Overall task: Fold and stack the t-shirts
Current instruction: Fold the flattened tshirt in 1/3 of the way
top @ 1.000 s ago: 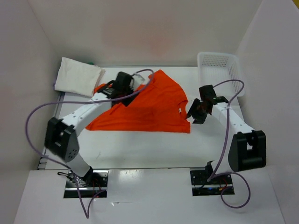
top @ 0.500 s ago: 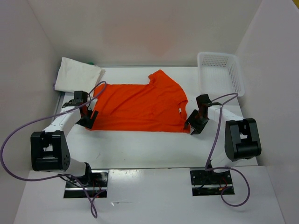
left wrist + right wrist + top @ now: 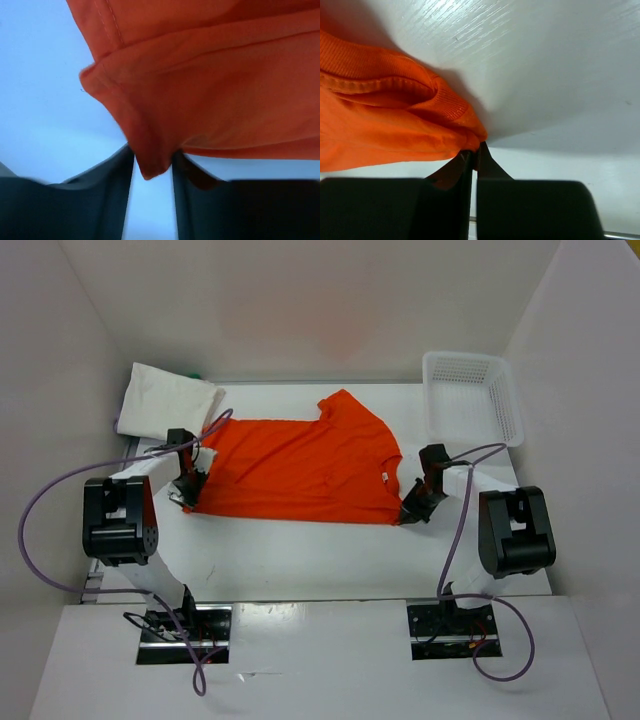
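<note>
The orange-red t-shirt (image 3: pixel 300 472) lies spread flat in the middle of the table. My left gripper (image 3: pixel 185 495) is at its near left corner. In the left wrist view that corner (image 3: pixel 150 155) is bunched between the two fingers (image 3: pixel 100 200) and touches both, and my left gripper (image 3: pixel 152 160) is still closing on it. My right gripper (image 3: pixel 408 512) is at the near right corner, by the collar. In the right wrist view it (image 3: pixel 476 150) is pinched shut on a fold of the orange-red t-shirt (image 3: pixel 380 130). A folded white t-shirt (image 3: pixel 165 405) lies at the back left, with a bit of green cloth (image 3: pixel 192 373) behind it.
A white mesh basket (image 3: pixel 472 395) stands at the back right. White walls close in the table on the left, back and right. Purple cables loop from both arms over the near part of the table.
The left arm has drawn back from over the shirt to its near left corner. The right gripper has closed on the orange-red cloth, and the left is still closing. The shirt now lies flat.
</note>
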Tool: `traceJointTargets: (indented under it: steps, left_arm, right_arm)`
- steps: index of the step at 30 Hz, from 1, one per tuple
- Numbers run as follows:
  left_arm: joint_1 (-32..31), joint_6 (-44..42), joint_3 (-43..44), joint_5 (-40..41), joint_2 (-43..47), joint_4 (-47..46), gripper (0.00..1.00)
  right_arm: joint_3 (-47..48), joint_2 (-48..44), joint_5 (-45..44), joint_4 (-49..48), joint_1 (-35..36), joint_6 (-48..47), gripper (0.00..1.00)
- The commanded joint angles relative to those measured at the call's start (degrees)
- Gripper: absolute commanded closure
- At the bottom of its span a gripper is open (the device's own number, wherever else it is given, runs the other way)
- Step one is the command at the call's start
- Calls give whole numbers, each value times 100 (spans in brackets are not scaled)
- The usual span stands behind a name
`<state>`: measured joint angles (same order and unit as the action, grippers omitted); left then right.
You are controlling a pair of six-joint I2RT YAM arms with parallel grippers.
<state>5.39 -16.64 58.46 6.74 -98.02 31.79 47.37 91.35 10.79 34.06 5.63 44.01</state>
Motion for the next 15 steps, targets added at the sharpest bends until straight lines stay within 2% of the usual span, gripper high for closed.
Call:
traceJointTargets:
  steps: [1, 2, 3, 6, 10, 15]
  left_arm:
    - [85, -137, 130, -392, -314, -95, 71]
    - [85, -137, 131, -393, -314, -16, 92]
    - [85, -207, 183, -341, -219, -15, 98]
    - [85, -418, 184, -52, 88, 256, 100]
    - [85, -787, -237, 476, 660, 818, 100]
    - [85, -1157, -984, 1152, 1565, 1346, 100]
  right_arm:
    - [271, -152, -243, 422, -53, -94, 100]
    - [385, -283, -331, 600, -53, -164, 100]
    - [613, -476, -332, 802, -53, -321, 100]
    - [800, -531, -402, 1724, -53, -690, 100]
    - [641, -1003, -288, 2698, -53, -911, 100]
    - [1186, -1366, -648, 3711, 0, -1052, 100]
